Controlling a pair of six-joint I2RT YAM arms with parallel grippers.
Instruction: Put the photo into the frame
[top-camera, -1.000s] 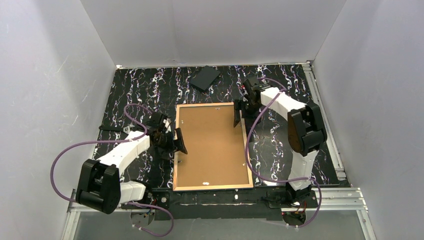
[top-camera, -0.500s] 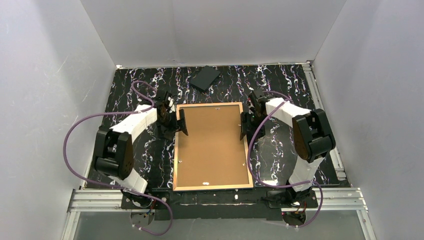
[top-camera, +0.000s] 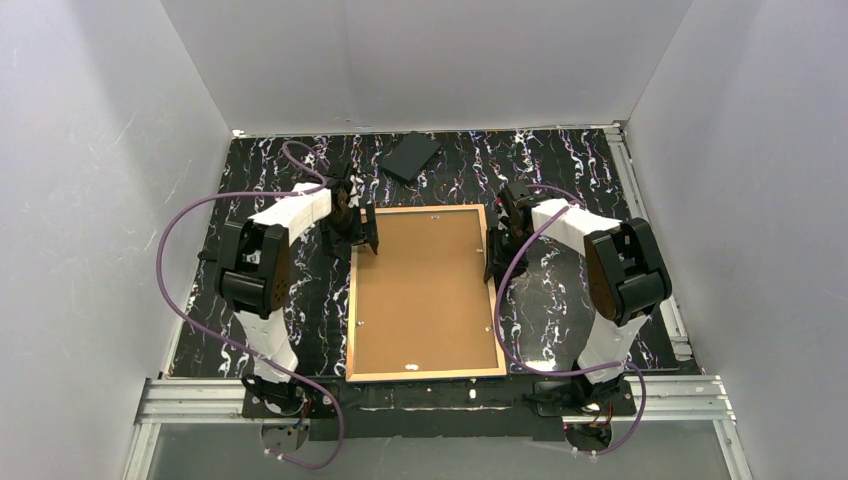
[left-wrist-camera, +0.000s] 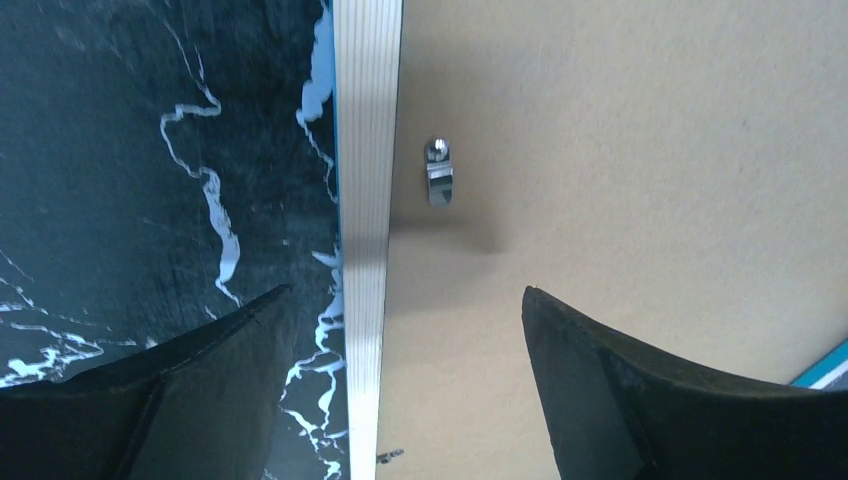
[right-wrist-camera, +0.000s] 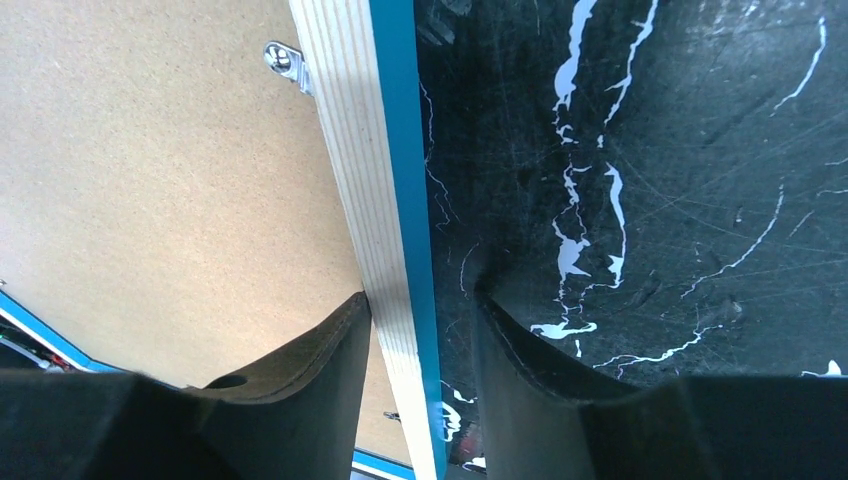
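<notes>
The frame (top-camera: 351, 300) lies flat on the table, tan wood face up, with the brown backing board (top-camera: 425, 290) inside it. The photo is not in view. My left gripper (top-camera: 365, 235) is open and straddles the frame's left rail (left-wrist-camera: 367, 150) near the far left corner; its fingers touch nothing (left-wrist-camera: 405, 292). My right gripper (top-camera: 491, 262) straddles the right rail (right-wrist-camera: 350, 130) with narrow jaws (right-wrist-camera: 422, 293). Its inner finger (right-wrist-camera: 300, 370) meets the wood, and its outer finger (right-wrist-camera: 540, 370) stands a small gap from the blue side.
A small black slab (top-camera: 411, 156) lies at the far edge of the black marbled table (top-camera: 270, 180). Metal retaining clips (left-wrist-camera: 438, 180) (right-wrist-camera: 285, 62) sit on the backing board by the rails. Grey walls close in on three sides.
My left arm has swung from the frame's mid-left side to its far left corner. My right gripper moved a little nearer along the right rail and its jaws narrowed round it.
</notes>
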